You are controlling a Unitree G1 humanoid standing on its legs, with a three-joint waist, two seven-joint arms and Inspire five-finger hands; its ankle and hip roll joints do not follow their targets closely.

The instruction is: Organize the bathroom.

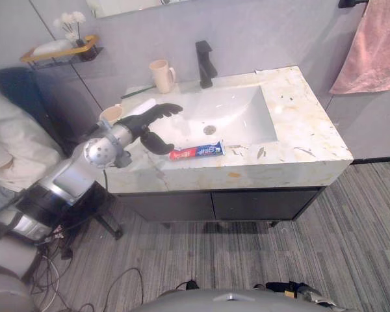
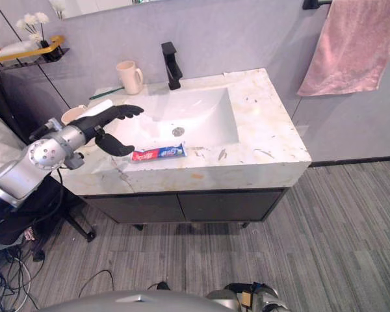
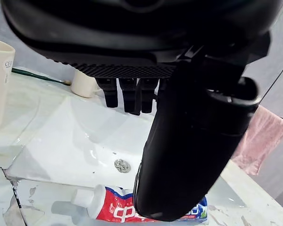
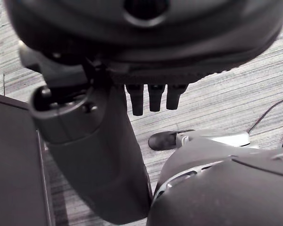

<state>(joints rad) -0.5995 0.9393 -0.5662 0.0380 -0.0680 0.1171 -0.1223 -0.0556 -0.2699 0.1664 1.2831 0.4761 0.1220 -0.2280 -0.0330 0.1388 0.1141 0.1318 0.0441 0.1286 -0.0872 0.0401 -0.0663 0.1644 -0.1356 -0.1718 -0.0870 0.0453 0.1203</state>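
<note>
Left hand (image 1: 151,123) with fingers extended and empty, poised just beside the toothpaste tube (image 1: 197,151) lying flat on the counter's (image 1: 299,140) front edge before the basin (image 1: 227,110) — probably light, soft, slippery, best pinched mid-body — right hand (image 4: 99,155) hanging relaxed above the floor.

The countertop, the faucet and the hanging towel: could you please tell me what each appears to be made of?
The countertop looks like polished marble or a stone imitation: pale, glossy, with beige and grey veining. The faucet seems to be metal in a matte black finish, with squared edges and no shine. The towel looks like soft pink terry cloth, judging by its draped folds and fuzzy surface.
</note>
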